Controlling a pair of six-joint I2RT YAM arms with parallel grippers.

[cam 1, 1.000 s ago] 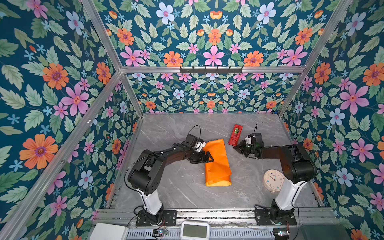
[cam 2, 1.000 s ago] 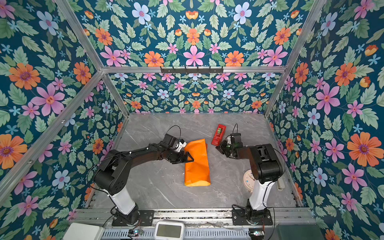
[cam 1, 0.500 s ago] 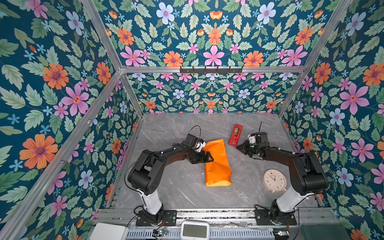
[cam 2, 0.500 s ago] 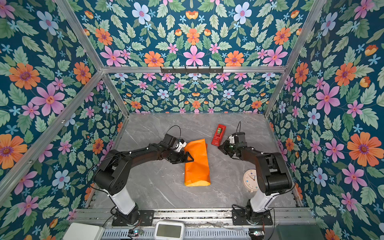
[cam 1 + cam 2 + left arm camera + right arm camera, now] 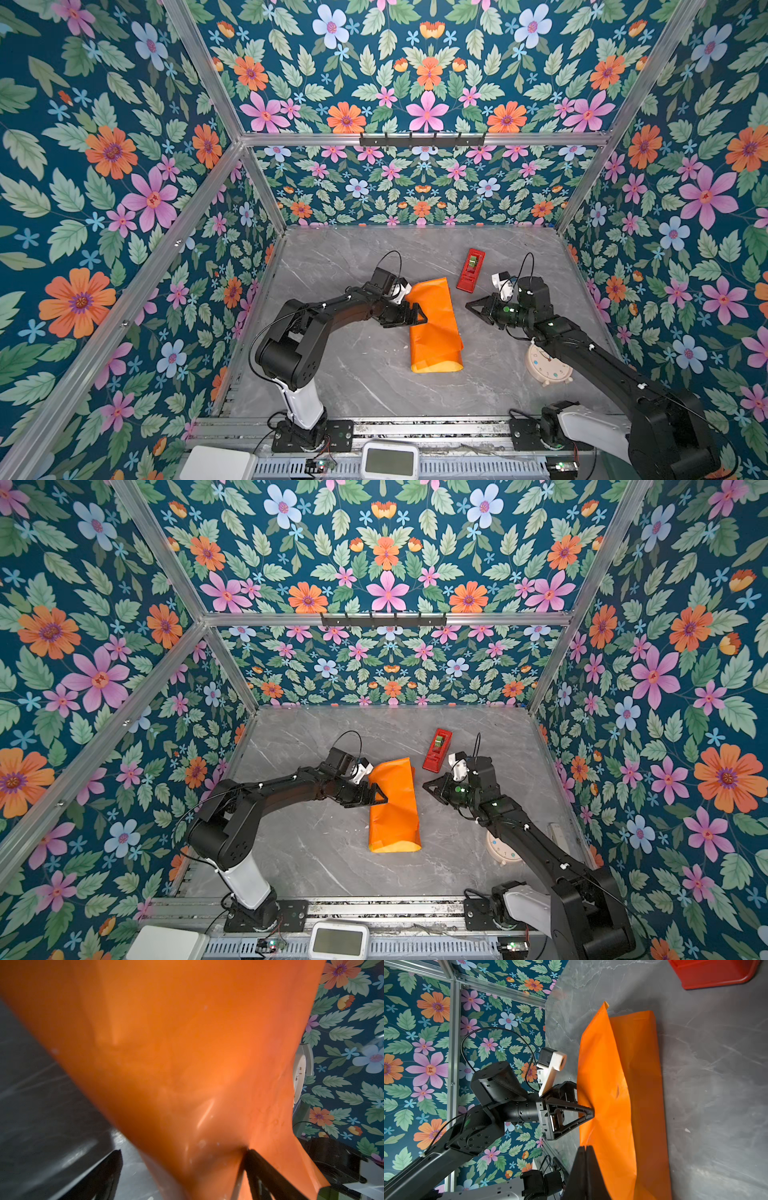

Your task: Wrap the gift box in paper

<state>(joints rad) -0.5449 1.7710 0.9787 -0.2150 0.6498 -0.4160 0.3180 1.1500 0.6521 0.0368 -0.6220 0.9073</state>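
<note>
Looking nearest first, I find the round cream alarm clock at lower right in a top view, well apart from the work. Beyond it, at centre frame, the large creased sheet of paper, glossy orange outside and matte yellow at its near open end, lies folded into a long parcel on the grey marble tabletop. I cannot see the dark-blue cardboard gift box anywhere; I judge it sits inside that fold.

My left gripper reaches in from the left with jaws spread wide. One finger is dented into the orange top near the parcel's left edge and the other is over bare table, so it pins rather than clamps. My right gripper hangs right of the parcel, jaws pressed together on nothing, near the paper but not touching it. Farthest back, up and right of the parcel, lies the slim red rectangular gadget.

I read this as the long fold made and held down. The next move calls for parting the right jaws, then folding in the open ends without lifting the pinning finger.
</note>
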